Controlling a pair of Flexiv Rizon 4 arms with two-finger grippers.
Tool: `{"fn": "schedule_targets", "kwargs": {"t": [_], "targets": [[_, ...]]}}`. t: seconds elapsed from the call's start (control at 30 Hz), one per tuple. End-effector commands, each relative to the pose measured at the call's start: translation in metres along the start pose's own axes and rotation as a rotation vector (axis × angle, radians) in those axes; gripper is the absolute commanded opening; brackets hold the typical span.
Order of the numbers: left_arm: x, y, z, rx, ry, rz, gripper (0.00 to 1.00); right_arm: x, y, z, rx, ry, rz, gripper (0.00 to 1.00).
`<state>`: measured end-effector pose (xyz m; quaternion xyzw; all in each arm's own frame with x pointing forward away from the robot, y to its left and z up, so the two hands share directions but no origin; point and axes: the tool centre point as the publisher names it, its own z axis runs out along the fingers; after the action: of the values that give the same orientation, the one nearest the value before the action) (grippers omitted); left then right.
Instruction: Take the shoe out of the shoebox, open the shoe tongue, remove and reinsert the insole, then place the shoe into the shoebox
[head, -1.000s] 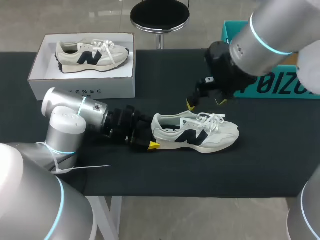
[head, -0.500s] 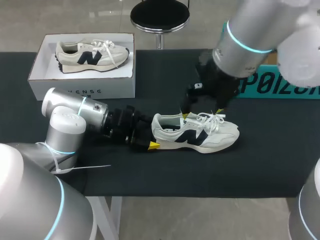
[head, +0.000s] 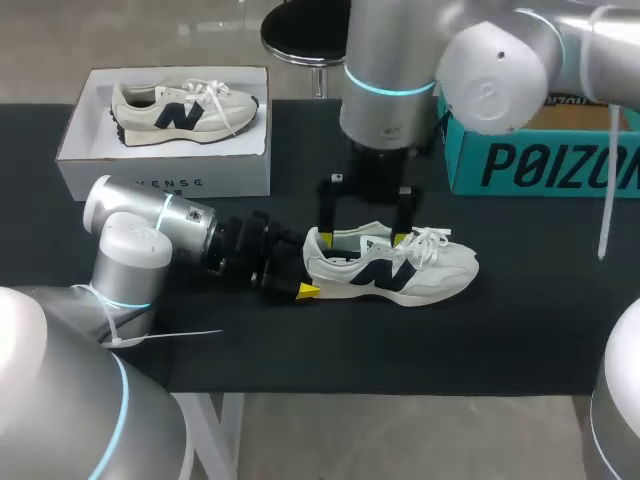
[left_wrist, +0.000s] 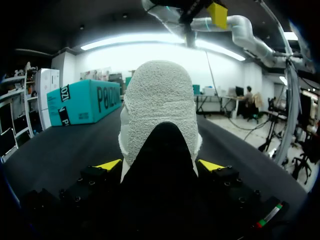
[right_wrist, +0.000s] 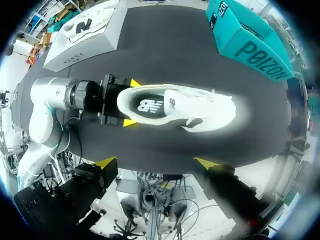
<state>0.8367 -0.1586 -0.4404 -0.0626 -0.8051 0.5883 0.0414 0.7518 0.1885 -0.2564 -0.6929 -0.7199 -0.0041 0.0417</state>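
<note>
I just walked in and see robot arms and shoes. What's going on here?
The left tool is clamped on the heel of a white shoe lying on the black table. The right tool hangs open above that shoe's opening. A second shoe sits in the white shoebox.

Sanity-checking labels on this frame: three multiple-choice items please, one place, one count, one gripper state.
1. Right gripper is: A above the shoe on the table; B down beside it; C inside a box.
2. Shoes in view: A one; B two; C three.
3. Left gripper is: A open; B shut on the shoe's heel; C shut on its toe.
1 A: its wrist view looks down on the shoe.
2 B: a second shoe lies in the white shoebox.
3 B: both yellow tips press the heel's sides.
</note>
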Motion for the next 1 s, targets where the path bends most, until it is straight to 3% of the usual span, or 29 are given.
{"fn": "schedule_targets", "kwargs": {"t": [0.03,0.27,0.37,1.0], "targets": [[0.001,0.005,0.006,-0.002,0.002,0.0,0.0,0.021,0.006,0.001,0.054,-0.136,-0.003,1.0],[0.001,0.005,0.006,-0.002,0.002,0.0,0.0,0.021,0.006,0.001,0.054,-0.136,-0.003,1.0],[0.001,0.005,0.006,-0.002,0.002,0.0,0.0,0.02,0.01,0.001,0.064,-0.195,0.023,1.0],[0.001,0.005,0.006,-0.002,0.002,0.0,0.0,-0.022,0.033,0.026,-0.035,-0.214,0.059,1.0]]}}
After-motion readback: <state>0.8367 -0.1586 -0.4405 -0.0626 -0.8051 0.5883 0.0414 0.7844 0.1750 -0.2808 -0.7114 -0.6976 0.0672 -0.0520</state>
